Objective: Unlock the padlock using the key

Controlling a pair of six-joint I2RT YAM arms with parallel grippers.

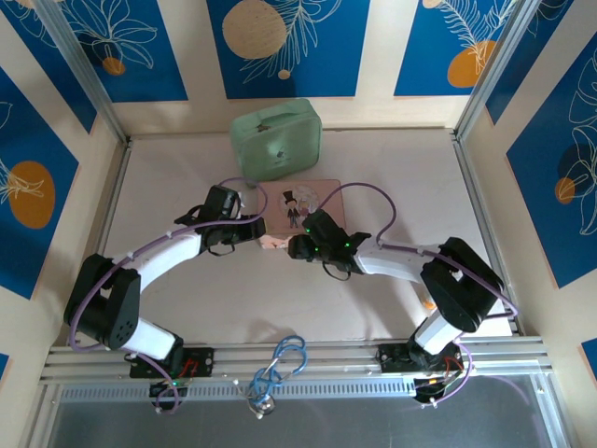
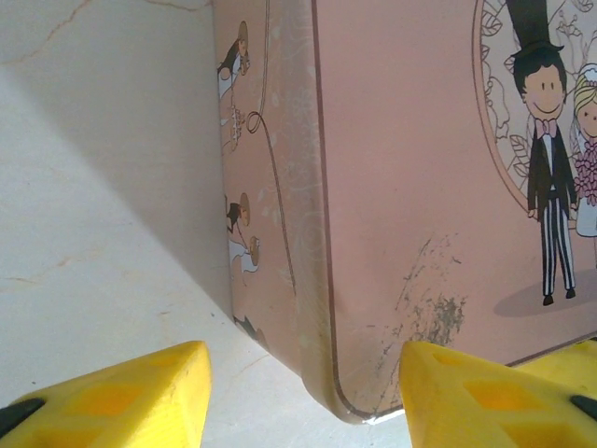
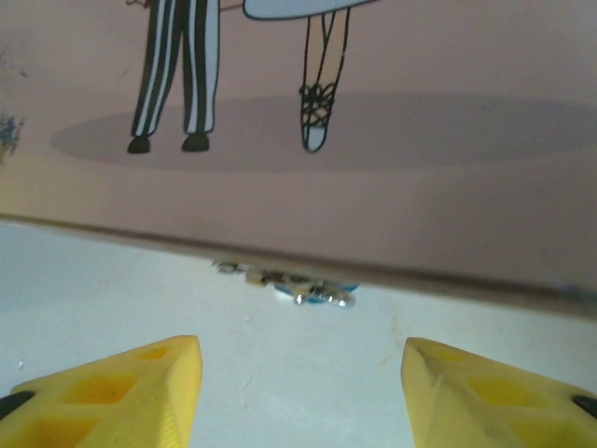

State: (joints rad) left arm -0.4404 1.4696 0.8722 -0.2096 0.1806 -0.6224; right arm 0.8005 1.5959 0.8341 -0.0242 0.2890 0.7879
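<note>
The padlock [image 3: 319, 292], a tiny blue and silvery thing, hangs at the clasp of the pink box [image 3: 420, 215], just under its near edge and partly in its shadow. In the right wrist view it sits straight ahead of the right pincer [image 3: 300, 353], roughly in line with the gap between the two yellow fingers [image 3: 112, 392], and clear of both, with bare worktop between them and it. A few small metal bits [image 3: 244, 272] trail off to its left along the same edge, too blurred to make out. The right pincer stands apart with nothing between its fingers. The left pincer [image 2: 305, 359] is likewise apart. It straddles one rounded corner of the pink box [image 2: 410, 187], and its left finger is clear of the box wall with worktop showing between. Whether the other finger touches the lid cannot be told. From above, the two pincers meet nose to nose at the box's near edge, the left pincer [image 1: 264, 241] at its near-left corner and the right pincer [image 1: 297, 247] just beside it. The pink box [image 1: 280, 198] lies flat with its lid down, the cartoon bride and groom facing up, so its contents are hidden. Behind it, touching or nearly touching its far edge, stands a green case [image 1: 277, 140], also closed, and what it holds cannot be seen.
</note>
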